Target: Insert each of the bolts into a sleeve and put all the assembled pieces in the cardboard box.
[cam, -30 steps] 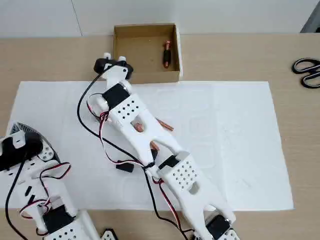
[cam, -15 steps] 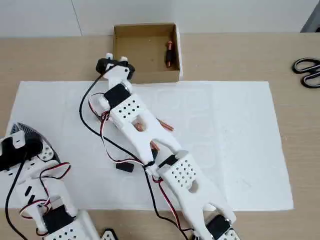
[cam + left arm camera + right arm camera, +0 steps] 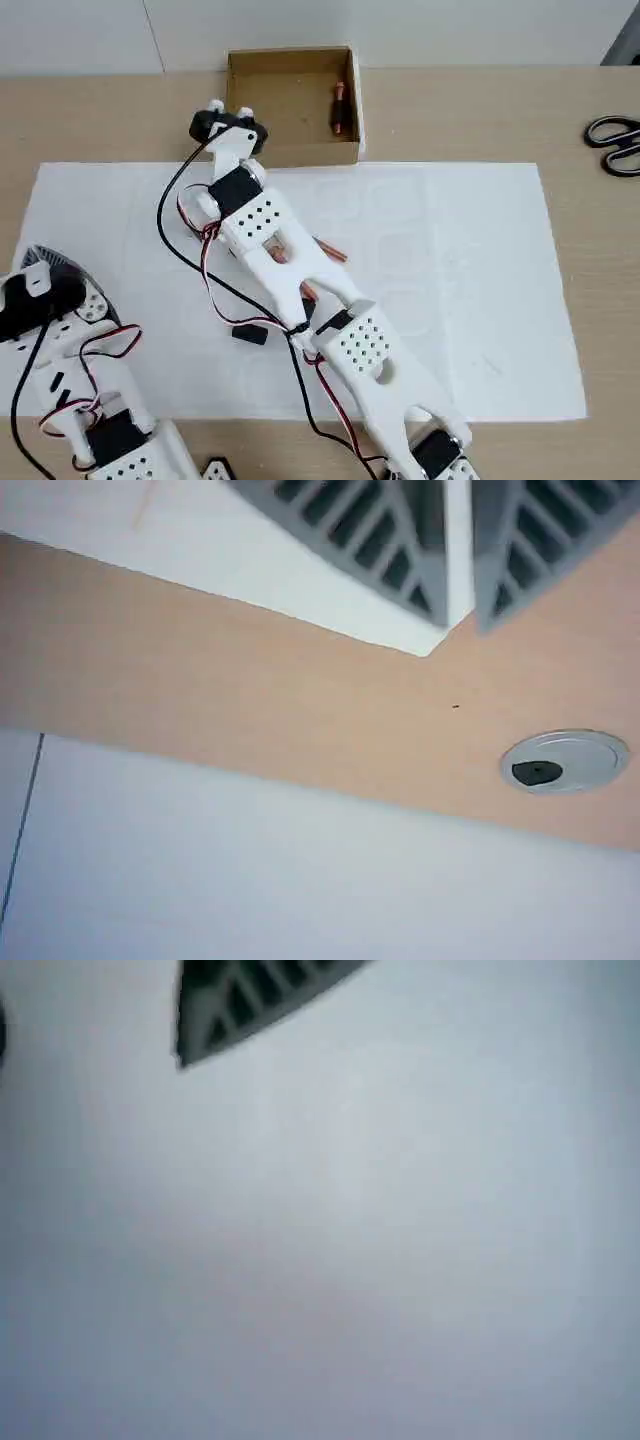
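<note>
Nearest the arms' bases, the left claw (image 3: 42,265) hangs over the left edge of the white paper sheet (image 3: 480,300). In the left wrist view (image 3: 462,625) its ribbed jaws are drawn almost together on nothing, above the sheet's corner and the bare tabletop (image 3: 250,710). Farther in, a small black piece (image 3: 250,335), possibly a sleeve, lies on the sheet beside the right arm. Copper-coloured bolts (image 3: 330,250) peek out from under that arm, the plainest one lying slantwise. Farther still, the right claw (image 3: 228,122) sits at the near left corner of the cardboard box (image 3: 300,153); whether it is released or clenched cannot be told. The loose bolts therefore lie behind this claw, toward its own base. The right arm seems the nearer one, though it would need to draw back. Inside the box, one assembled piece (image 3: 338,105) lies along the right wall, its long axis running near to far.
</note>
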Available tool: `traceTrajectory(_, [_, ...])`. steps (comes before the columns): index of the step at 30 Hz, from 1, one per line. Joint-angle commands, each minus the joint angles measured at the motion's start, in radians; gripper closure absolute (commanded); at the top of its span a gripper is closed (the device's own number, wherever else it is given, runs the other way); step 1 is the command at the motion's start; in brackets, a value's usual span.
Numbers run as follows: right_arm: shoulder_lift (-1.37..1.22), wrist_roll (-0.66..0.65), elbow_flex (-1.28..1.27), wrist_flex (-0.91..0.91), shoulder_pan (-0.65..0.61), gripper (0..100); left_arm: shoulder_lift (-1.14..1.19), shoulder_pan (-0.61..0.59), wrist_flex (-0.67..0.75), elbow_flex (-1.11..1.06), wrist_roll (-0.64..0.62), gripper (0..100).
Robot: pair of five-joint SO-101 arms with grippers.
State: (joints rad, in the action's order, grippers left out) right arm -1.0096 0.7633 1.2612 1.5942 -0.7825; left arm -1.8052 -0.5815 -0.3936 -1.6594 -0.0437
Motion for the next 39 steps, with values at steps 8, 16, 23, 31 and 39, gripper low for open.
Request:
traceTrajectory(8, [-0.044,0.009,0.035,-0.022,0.021,70.6,-0.012,0.002,0.017,0.005,-0.003,99])
traceTrajectory(16, [-0.084,0.009,0.035,-0.035,0.09,72.7,-0.012,0.002,0.017,0.005,-0.003,99])
traceTrajectory(23, [-0.081,0.008,0.035,-0.036,0.107,99.8,-0.012,0.002,0.017,0.005,-0.003,99])
traceTrajectory(31, [-0.079,0.003,0.066,-0.033,0.107,94.5,-0.012,0.002,0.017,0.005,-0.003,99])
traceTrajectory(39, [-0.079,0.002,0.178,-0.025,0.105,94.5,-0.012,0.002,0.017,0.005,-0.003,99])
